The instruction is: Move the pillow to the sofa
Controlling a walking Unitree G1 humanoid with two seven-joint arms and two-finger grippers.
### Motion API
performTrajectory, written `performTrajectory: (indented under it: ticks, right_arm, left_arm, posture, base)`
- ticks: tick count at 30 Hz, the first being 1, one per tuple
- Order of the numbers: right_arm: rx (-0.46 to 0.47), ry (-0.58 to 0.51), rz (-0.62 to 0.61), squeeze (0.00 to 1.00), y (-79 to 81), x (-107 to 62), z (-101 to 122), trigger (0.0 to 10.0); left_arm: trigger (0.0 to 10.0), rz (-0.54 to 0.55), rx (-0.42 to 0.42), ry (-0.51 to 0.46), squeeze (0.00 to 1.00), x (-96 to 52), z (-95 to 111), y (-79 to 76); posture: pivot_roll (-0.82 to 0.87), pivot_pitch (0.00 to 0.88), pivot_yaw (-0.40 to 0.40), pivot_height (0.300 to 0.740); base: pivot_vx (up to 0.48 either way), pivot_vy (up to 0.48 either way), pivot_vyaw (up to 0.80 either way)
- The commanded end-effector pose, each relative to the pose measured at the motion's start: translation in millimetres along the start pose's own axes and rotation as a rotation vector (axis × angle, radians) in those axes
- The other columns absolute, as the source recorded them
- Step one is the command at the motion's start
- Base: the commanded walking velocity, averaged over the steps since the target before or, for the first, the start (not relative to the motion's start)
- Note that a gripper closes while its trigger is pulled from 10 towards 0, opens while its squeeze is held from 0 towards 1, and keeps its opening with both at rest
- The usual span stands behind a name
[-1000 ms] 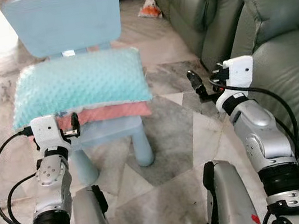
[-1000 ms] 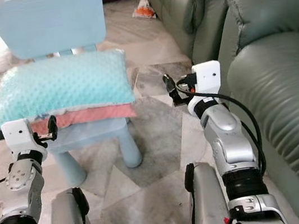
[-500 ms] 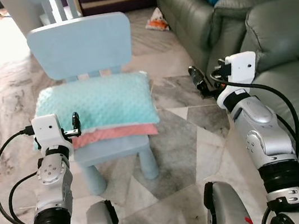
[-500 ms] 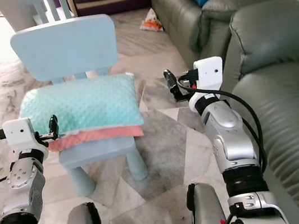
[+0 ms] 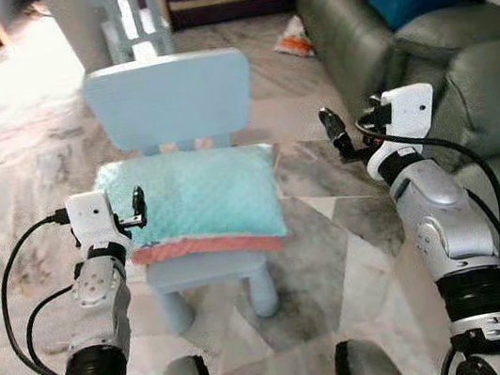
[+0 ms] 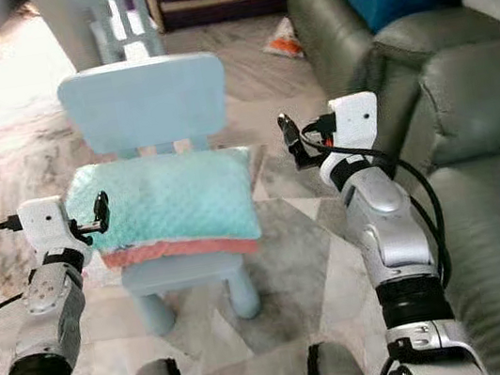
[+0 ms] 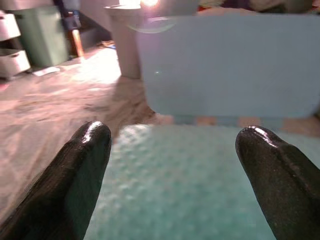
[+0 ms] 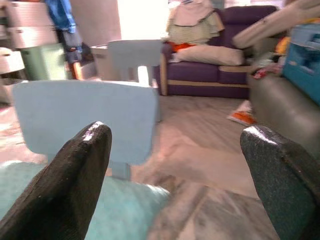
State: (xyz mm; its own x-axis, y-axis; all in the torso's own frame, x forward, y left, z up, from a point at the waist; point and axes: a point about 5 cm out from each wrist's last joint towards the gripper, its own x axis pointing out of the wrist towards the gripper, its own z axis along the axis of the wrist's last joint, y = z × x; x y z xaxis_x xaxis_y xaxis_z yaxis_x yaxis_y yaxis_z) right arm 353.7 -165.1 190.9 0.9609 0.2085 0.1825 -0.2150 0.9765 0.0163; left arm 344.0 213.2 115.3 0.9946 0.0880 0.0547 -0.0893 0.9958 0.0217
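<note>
Pillow on chair, long axis crosswise. My left end effector open at its left end, nearer; right end effector open, apart.

Light-blue chair stands on marble floor.

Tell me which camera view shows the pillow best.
The left eye view: the whole turquoise pillow lies flat on the blue chair, its pink underside visible. The right eye view shows much the same. The left wrist view shows a blurred close-up of its dotted top between open fingers; the right wrist view catches one corner.
</note>
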Motion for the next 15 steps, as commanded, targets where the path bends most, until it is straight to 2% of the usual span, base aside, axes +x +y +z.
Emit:
performTrajectory:
  ticks: [1,11,15]
  right_arm:
    - [0.005,-0.019,0.005,0.00,1.0,3.3,6.6,10.0]
    - [0.005,-0.028,-0.002,0.00,-0.5,4.3,9.4,10.0]
    - [0.006,-0.031,-0.004,0.00,-0.7,4.7,10.4,10.0]
  left_arm:
    - [10.0,0.003,0.005,0.002,0.00,0.2,-0.7,2.1]
    - [10.0,-0.005,0.000,-0.010,0.00,1.9,1.5,-0.1]
    - [10.0,-0.005,0.000,-0.012,0.00,2.5,1.9,-0.6]
  posture:
    - [-0.16,0.000,-0.004,0.688]
    - [-0.16,0.000,-0.004,0.738]
    - [-0.16,0.000,-0.003,0.740]
  base:
    - [0.000,0.000,0.00]
    - [0.000,0.000,0.00]
    - [0.000,0.000,0.00]
